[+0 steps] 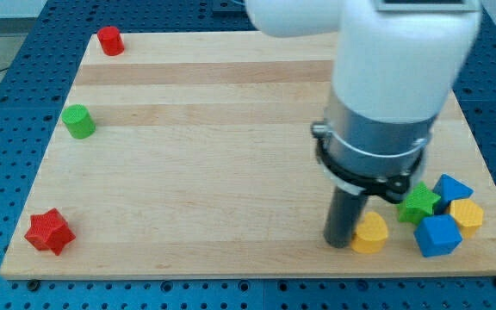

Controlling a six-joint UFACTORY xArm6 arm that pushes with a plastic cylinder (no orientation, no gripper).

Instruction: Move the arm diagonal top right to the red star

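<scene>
One red star [49, 231], spiky and flat, lies far at 9 o'clock from my tip [341, 244]; no gripper shows, so its state is unknowable.

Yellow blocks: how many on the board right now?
2. A yellow heart-shaped block sits at the view's bottom right, touching my tip. A second yellow block lies at the cluster's far right. The arm could hide more.

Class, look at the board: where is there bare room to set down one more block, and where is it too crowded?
Bare wood spans the middle, bordered by the red cylinder, green cylinder and red star on the view's left. Crowded: bottom right, where my tip sits beside the yellow heart, green star, two blue blocks and another yellow block.
</scene>
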